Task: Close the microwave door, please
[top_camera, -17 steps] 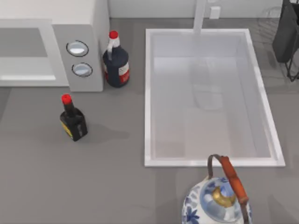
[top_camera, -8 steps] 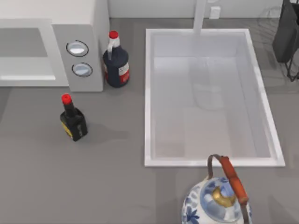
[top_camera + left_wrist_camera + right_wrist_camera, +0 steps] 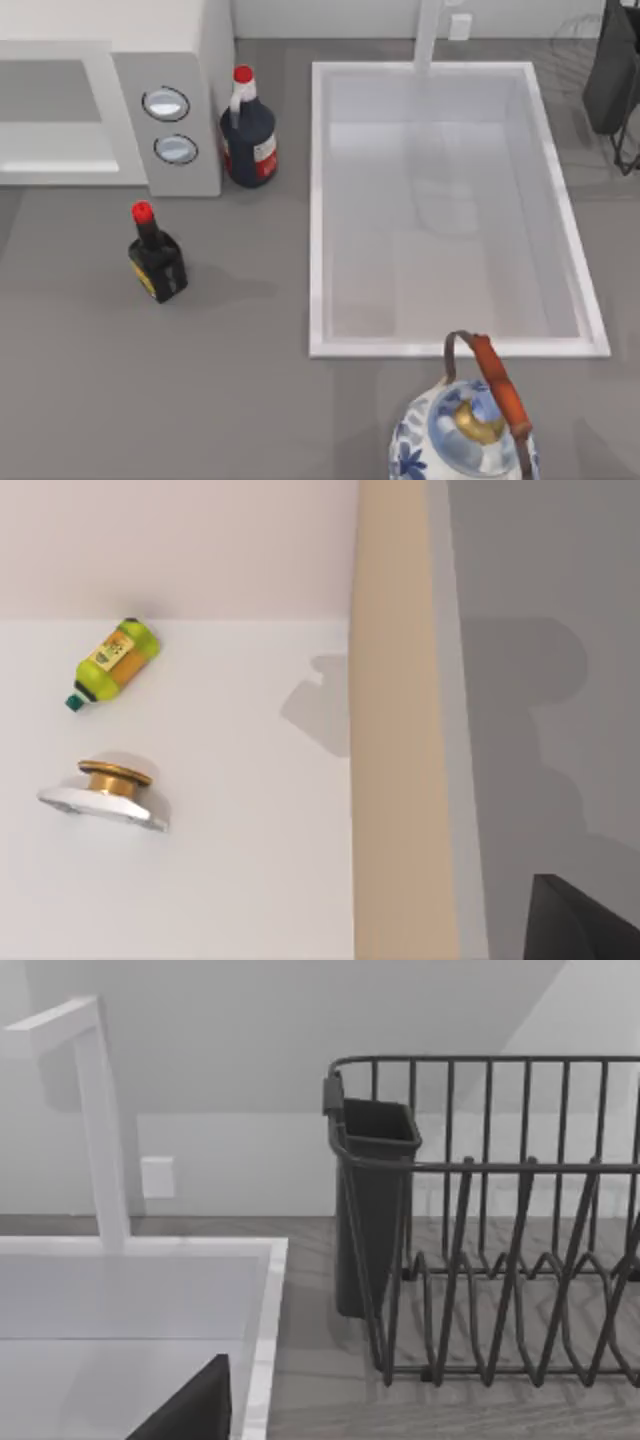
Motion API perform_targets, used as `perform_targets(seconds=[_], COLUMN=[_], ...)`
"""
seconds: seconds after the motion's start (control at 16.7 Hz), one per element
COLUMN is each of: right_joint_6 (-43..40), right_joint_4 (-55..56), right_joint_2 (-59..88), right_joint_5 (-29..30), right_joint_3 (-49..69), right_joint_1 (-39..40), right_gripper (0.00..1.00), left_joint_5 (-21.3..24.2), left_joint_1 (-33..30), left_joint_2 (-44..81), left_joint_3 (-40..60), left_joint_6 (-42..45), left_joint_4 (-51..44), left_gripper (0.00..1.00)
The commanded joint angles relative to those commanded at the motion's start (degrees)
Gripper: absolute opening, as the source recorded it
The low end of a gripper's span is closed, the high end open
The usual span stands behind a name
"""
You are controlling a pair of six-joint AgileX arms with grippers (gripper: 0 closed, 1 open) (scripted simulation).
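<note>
Unchanged from the earlier top views: no object shifted, no arm entered above the tabletop (image 3: 250,400). Microwave (image 3: 190,60) seated at the far left corner of the tabletop; microwave door (image 3: 55,115) not across the front, apparently still open, though the left portion runs past the frame edge. Soy bottles (image 3: 155,258) near the front of the microwave, sink (image 3: 318,200) at the centre, teapot (image 3: 465,430) at the near edge. Left and right pincer state: cannot tell. Judged: task not yet complete.
</note>
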Motion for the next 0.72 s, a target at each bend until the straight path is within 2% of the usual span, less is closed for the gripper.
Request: perform_targets(seconds=[0.18, 0.48, 0.72], right_joint_6=[0.00, 0.00, 0.00], right_joint_4=[0.00, 0.00, 0.00], right_joint_2=[0.00, 0.00, 0.00], right_joint_5=[0.00, 0.00, 0.00], right_joint_3=[0.00, 0.00, 0.00], right_joint_1=[0.00, 0.00, 0.00], right_gripper=[1.00, 1.00, 1.00], left_joint_5=[-1.06, -3.89, -4.80], left_joint_1=[-2.11, -7.85, -9.73], left_joint_2=[-3.79, -14.33, -17.65], left_joint_3=[-4.08, -18.36, -21.92], left_joint_6=[-2.31, -8.68, -10.78], left_joint_4=[2.22, 8.51, 10.64], left_gripper=[0.00, 0.00, 0.00])
